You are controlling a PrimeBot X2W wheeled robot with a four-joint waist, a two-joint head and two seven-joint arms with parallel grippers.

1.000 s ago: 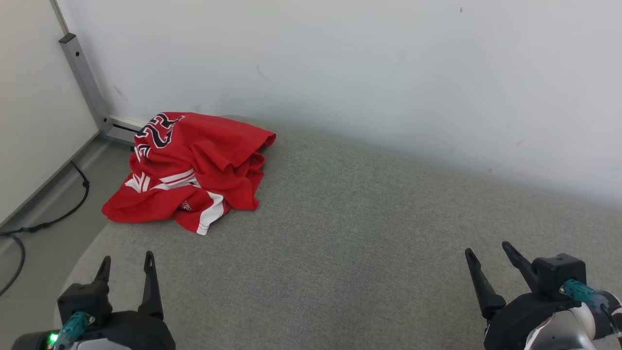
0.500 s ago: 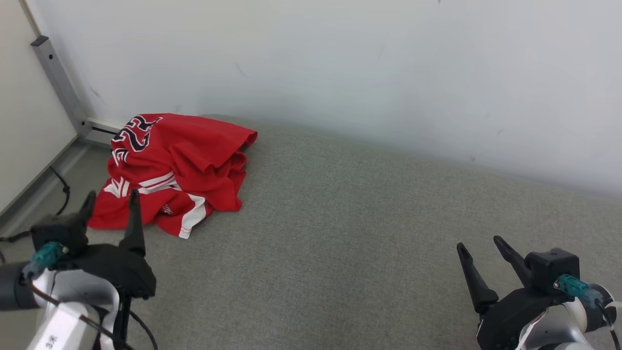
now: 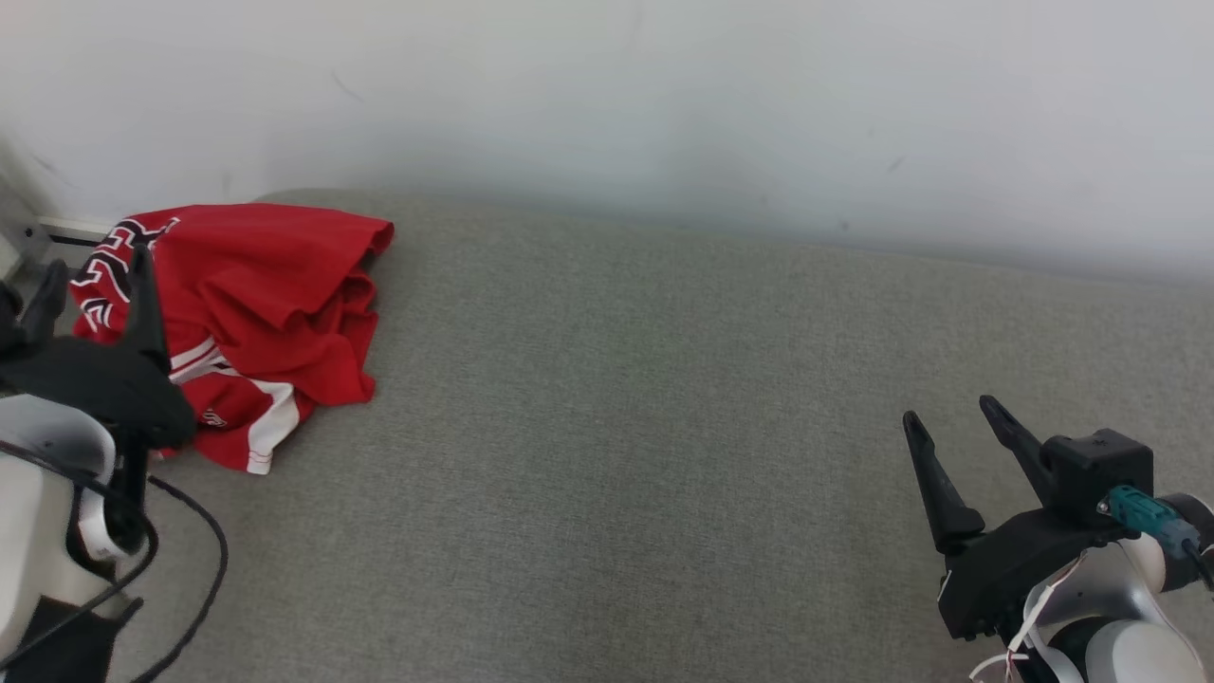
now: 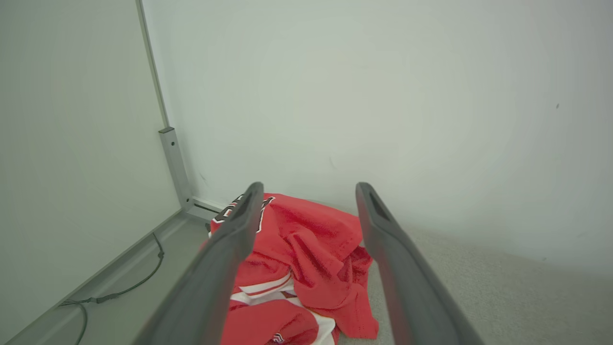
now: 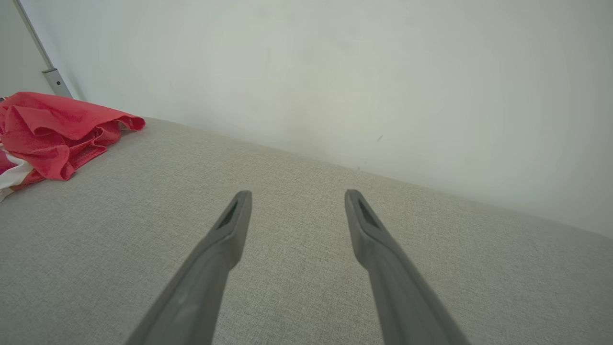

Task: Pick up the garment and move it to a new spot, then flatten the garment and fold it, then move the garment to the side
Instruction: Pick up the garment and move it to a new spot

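The garment (image 3: 266,304) is a crumpled red jersey with white stripes and dark lettering, lying at the far left of the grey padded table (image 3: 626,427). My left gripper (image 3: 95,270) hangs open just in front of and over the garment's left part, with nothing between its fingers. In the left wrist view the garment (image 4: 306,258) lies below and between the open fingers (image 4: 230,249) of the left gripper (image 4: 309,191). At the lower right my right gripper (image 3: 953,413) stands open above bare table. The right wrist view has the right gripper (image 5: 297,196) open and the garment (image 5: 52,129) far left.
A pale wall (image 3: 664,104) runs along the table's far edge. A metal post (image 4: 175,167) stands in the corner left of the garment, and a dark cable (image 4: 129,287) lies on the floor strip beside the table. My left arm's cable (image 3: 190,569) loops over the table's near left.
The camera has swung right, so the scene has shifted left. My left gripper has risen and gone forward to the garment. The right gripper has moved a little to the right and both stay open.
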